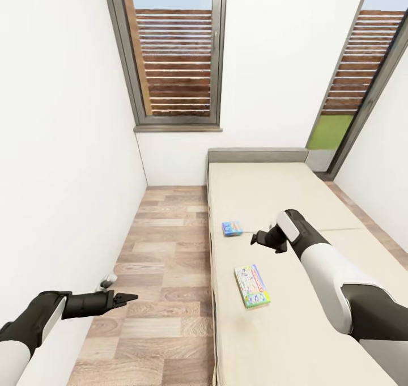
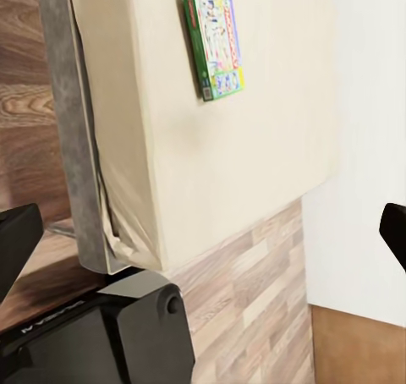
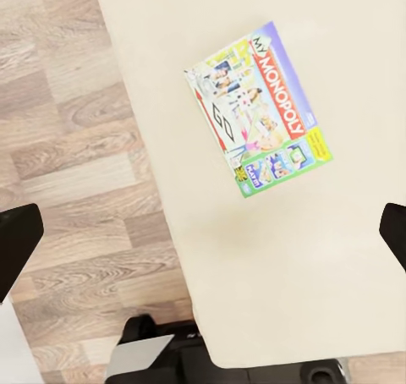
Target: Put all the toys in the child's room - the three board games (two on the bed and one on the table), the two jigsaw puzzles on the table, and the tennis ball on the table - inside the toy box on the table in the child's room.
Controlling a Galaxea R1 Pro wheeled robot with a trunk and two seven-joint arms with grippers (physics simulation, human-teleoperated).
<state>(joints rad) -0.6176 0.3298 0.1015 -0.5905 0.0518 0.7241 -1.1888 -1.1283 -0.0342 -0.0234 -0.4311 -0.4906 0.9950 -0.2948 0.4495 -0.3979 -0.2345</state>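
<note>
1. Two flat rectangular board games lie on the smooth beige bed: a Monopoly box and a small blue box.
2. The right gripper hovers above the mattress, empty, fingers spread.
3. The left gripper, over the wood-plank floor, is also spread.

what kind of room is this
Most likely a bedroom, probably a child's: a large beige bed with a grey headboard runs along the wood-plank floor, two colourful board game boxes lie on the mattress, a My Monopoly box and a small blue box, and tall windows face a slatted fence outside.
</note>
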